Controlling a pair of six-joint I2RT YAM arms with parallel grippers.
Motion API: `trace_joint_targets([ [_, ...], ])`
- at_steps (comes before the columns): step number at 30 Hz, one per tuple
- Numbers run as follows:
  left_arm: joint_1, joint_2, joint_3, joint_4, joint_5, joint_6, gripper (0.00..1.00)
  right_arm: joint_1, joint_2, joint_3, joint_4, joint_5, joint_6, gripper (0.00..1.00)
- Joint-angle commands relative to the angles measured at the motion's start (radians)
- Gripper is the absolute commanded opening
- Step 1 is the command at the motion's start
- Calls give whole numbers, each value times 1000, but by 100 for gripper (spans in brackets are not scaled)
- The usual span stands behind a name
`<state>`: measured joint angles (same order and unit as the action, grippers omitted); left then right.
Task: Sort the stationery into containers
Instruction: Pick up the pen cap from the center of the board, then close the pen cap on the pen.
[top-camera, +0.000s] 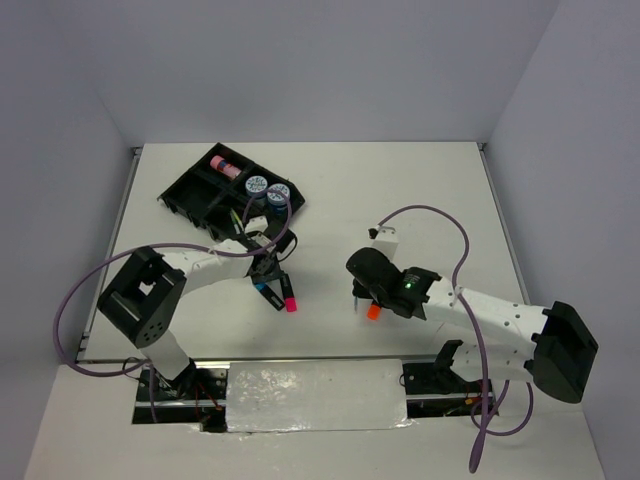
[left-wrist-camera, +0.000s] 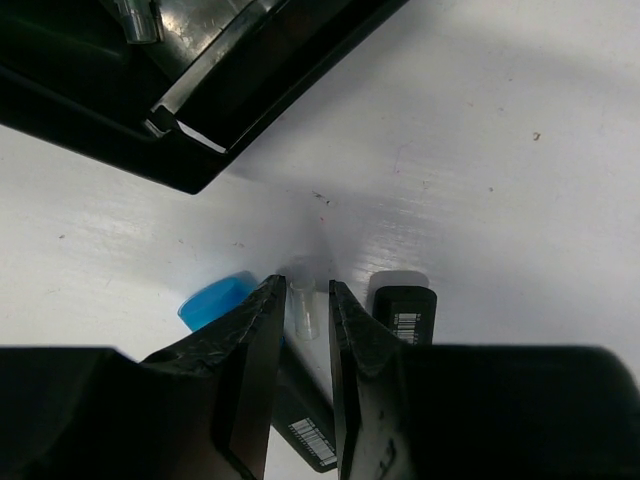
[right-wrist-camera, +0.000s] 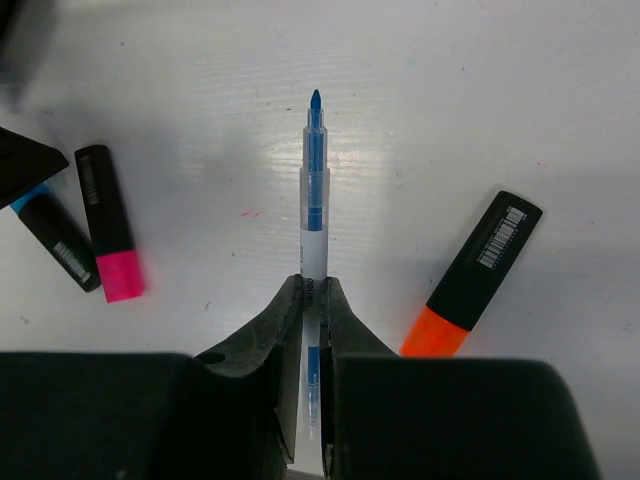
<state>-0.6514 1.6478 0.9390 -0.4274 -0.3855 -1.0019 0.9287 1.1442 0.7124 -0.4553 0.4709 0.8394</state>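
Note:
The black four-compartment tray (top-camera: 205, 195) lies at the far left and holds a pink-capped tube (top-camera: 226, 166) and two round blue tubs (top-camera: 257, 184). My left gripper (top-camera: 268, 272) hovers just off the tray's near corner (left-wrist-camera: 190, 150), over a blue highlighter (left-wrist-camera: 215, 300) and a pink highlighter (top-camera: 289, 296). Its jaws (left-wrist-camera: 303, 290) stand narrowly apart, with a small clear cap-like piece (left-wrist-camera: 306, 312) on the table between the tips. My right gripper (right-wrist-camera: 315, 285) is shut on a thin blue pen (right-wrist-camera: 315, 190), low over the table. An orange highlighter (right-wrist-camera: 470, 275) lies just to its right.
The pink highlighter (right-wrist-camera: 110, 240) and the blue one (right-wrist-camera: 55, 240) lie left of the pen in the right wrist view, with the left gripper's finger (right-wrist-camera: 20, 165) above them. Grey walls enclose the white table (top-camera: 420, 200).

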Motion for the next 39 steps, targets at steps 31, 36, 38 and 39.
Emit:
trace_joint_targets([
  [31,-90,-805,-410,1137,520,108,0,205,-440,-281,836,-356,-149,0],
  [36,-96,-867,-437,1205,602,108,0,277,-416,-209,817,-288,-194,0],
  [38,-97,-884,-436,1198,608,108,0,283,-400,-196,807,-282,-197,0],
  [39,-97,-887,-436,1196,611,114,0,289,-385,-186,807,-281,-198,0],
])
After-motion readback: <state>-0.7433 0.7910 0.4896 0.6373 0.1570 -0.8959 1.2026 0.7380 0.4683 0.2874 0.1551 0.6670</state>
